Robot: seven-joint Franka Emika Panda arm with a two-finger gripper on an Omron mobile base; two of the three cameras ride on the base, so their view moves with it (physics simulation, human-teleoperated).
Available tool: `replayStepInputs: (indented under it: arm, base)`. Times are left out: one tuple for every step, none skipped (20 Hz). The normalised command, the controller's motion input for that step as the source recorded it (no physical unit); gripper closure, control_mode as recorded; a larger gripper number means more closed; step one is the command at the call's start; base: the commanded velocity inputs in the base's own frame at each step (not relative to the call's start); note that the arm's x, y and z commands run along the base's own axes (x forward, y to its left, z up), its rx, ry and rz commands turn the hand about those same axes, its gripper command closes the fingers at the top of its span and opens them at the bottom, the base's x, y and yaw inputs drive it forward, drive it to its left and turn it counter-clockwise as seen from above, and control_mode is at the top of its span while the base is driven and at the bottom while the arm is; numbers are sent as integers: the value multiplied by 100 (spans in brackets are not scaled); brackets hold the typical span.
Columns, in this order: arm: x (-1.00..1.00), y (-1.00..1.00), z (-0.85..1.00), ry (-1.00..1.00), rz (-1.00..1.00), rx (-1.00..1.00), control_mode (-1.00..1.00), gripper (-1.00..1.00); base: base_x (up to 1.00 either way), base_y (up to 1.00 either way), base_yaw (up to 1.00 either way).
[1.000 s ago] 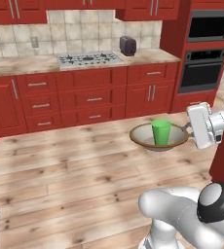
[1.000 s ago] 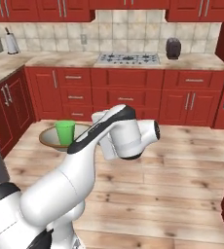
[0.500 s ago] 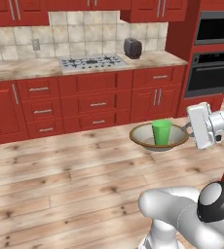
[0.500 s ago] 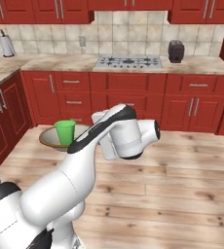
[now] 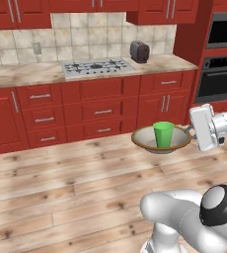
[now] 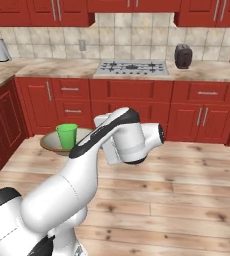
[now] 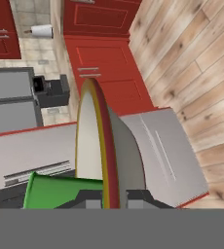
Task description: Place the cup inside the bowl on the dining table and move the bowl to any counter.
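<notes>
Red cabinets and counter (image 5: 46, 74) dead ahead, my gripper (image 7: 115, 198) looks pinched on the bowl (image 5: 146, 139) rim, cup (image 5: 163, 134) upright inside.

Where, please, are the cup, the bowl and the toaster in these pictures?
cup (image 5: 163, 134): left base view, on its green side wall.
bowl (image 5: 143, 141): left base view, on its left rim.
toaster (image 6: 183, 56): right base view, on its dark front.

Bright green cup (image 5: 163, 134) upright inside wide beige bowl (image 5: 145, 139), bowl level, raised above wood floor
</notes>
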Motion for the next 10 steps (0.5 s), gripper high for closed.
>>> replayStepInputs:
  arm:
    - [0, 0, 0, 0, 0, 0, 100, 100]
    - [0, 0, 0, 0, 0, 0, 100, 100]
    - [0, 0, 0, 0, 0, 0, 100, 100]
    - [0, 0, 0, 0, 0, 0, 100, 100]
    - [0, 0, 0, 0, 0, 0, 100, 100]
    - [0, 0, 0, 0, 0, 0, 100, 100]
    - [0, 0, 0, 0, 0, 0, 100, 100]
    - [0, 0, 0, 0, 0, 0, 100, 100]
    - [0, 0, 0, 0, 0, 0, 100, 100]
    - [0, 0, 0, 0, 0, 0, 100, 100]
  base:
    - [58, 26, 0]
    - [58, 27, 0]
    - [58, 26, 0]
    - [59, 26, 0]
    - [59, 29, 0]
    - [59, 32, 0]
    - [59, 32, 0]
    - [60, 30, 0]
    - [61, 30, 0]
    - [63, 30, 0]
